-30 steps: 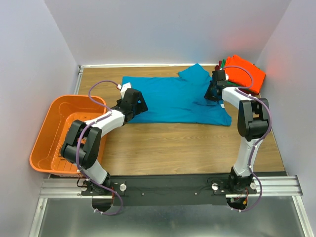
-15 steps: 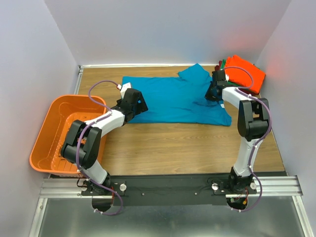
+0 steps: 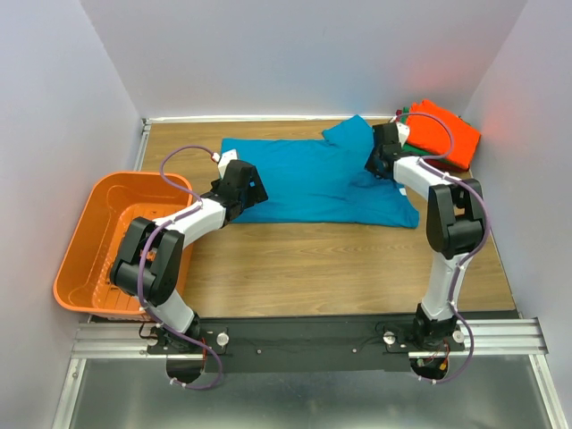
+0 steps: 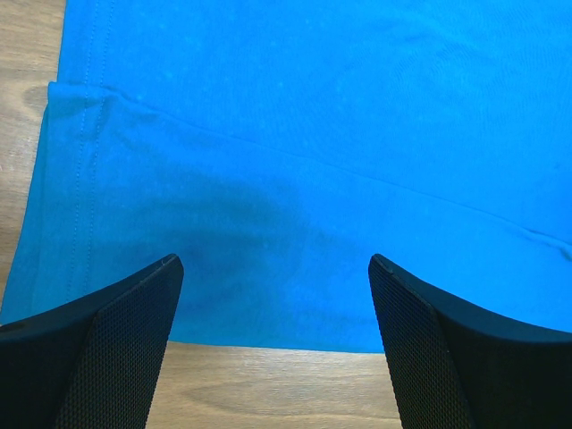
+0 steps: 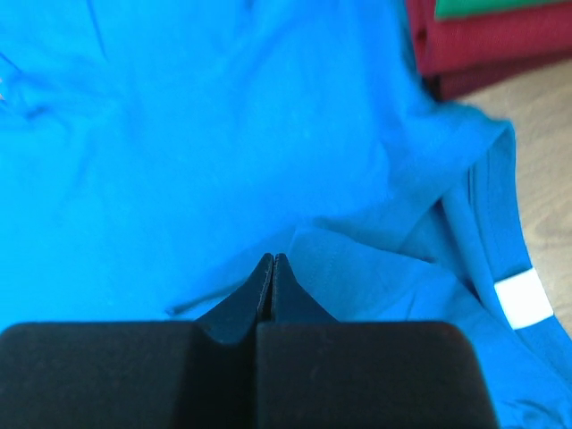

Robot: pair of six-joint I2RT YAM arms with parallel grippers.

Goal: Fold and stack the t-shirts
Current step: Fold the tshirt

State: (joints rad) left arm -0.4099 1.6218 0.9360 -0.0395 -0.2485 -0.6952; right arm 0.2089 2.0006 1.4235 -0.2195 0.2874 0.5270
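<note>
Teal-blue soft cloth t-shirt [image 3: 313, 183] lies spread on the wooden table's [image 3: 340, 259] far half, light and limp, best taken at hem corners, I judge. My left gripper [image 4: 273, 268] gapes wide over its near edge. My right gripper [image 5: 271, 261] is clenched at a fold near the collar, though I cannot tell whether cloth is caught.

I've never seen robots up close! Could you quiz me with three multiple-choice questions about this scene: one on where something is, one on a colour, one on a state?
1. Where is the basket?
A) left side of the table
B) far right corner
C) between the arms

2. Which colour tops the folded stack?
A) orange
B) white
C) black

3. The left fingers are:
A) shut tight
B) open over the blue shirt
C) gripping the basket

Answers: 1 A, it sits at the far left; 2 A, orange lies uppermost; 3 B, a wide gap shows cloth between them.
</note>
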